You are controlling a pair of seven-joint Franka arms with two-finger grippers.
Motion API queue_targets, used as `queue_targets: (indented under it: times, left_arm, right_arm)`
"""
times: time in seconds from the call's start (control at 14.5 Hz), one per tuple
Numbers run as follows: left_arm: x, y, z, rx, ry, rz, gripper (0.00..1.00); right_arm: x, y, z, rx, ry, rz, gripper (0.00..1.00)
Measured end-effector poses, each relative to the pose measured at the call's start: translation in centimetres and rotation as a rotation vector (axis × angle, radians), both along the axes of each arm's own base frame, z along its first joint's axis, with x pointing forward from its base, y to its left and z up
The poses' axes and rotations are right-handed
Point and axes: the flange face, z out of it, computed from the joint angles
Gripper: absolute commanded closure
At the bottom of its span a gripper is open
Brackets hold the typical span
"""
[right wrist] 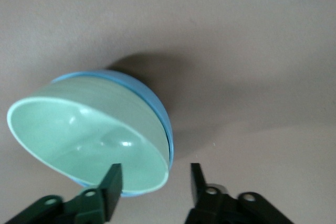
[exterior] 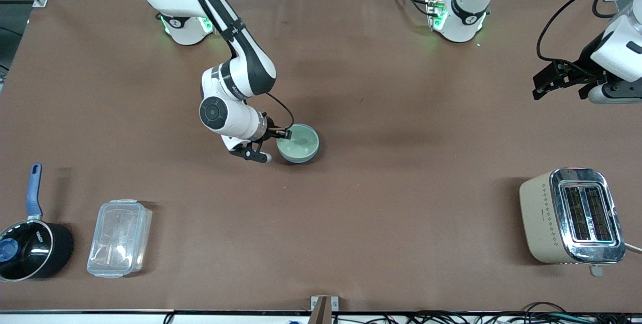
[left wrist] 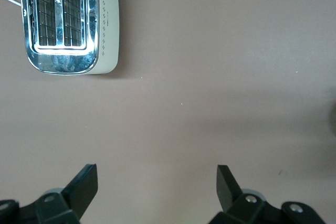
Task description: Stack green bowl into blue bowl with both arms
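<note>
The green bowl (exterior: 300, 142) sits nested inside the blue bowl (exterior: 303, 158) near the middle of the table. In the right wrist view the green bowl (right wrist: 79, 140) fills the blue bowl (right wrist: 152, 98), whose rim shows around it. My right gripper (exterior: 273, 146) is open and straddles the bowls' rim on the side toward the right arm's end. In its wrist view (right wrist: 154, 177) one finger is over the green bowl's inside and the other is outside the bowls. My left gripper (exterior: 559, 88) is open and empty, up over bare table at the left arm's end, as its wrist view (left wrist: 156, 179) also shows.
A cream and chrome toaster (exterior: 572, 216) stands toward the left arm's end, nearer the front camera, and shows in the left wrist view (left wrist: 68, 22). A black saucepan with a blue handle (exterior: 30, 249) and a clear plastic container (exterior: 119, 237) stand toward the right arm's end.
</note>
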Motion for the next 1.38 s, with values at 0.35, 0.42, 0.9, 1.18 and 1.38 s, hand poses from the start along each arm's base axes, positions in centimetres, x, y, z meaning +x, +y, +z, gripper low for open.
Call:
queue_targets:
  times: [0.35, 0.42, 0.9, 1.18, 1.38]
  left_arm:
    - [0.0, 0.0, -0.1, 0.001, 0.002, -0.014, 0.00]
    - [0.0, 0.0, -0.1, 0.001, 0.002, -0.014, 0.00]
    - [0.0, 0.0, -0.2, 0.001, 0.004, -0.014, 0.00]
    - [0.1, 0.0, -0.2, 0.001, 0.004, -0.014, 0.00]
    - [0.1, 0.1, -0.2, 0.001, 0.003, -0.013, 0.00]
  right_arm:
    - [5.6, -12.0, 11.8, -0.144, -0.129, -0.019, 0.00]
    - [6.1, -15.2, 14.4, -0.172, -0.159, -0.030, 0.00]
    - [6.7, -29.5, 21.5, -0.237, -0.244, -0.014, 0.00]
    - [6.1, -33.2, 23.3, -0.225, -0.251, -0.028, 0.00]
    - [5.4, -36.2, 25.6, -0.248, -0.288, 0.000, 0.00]
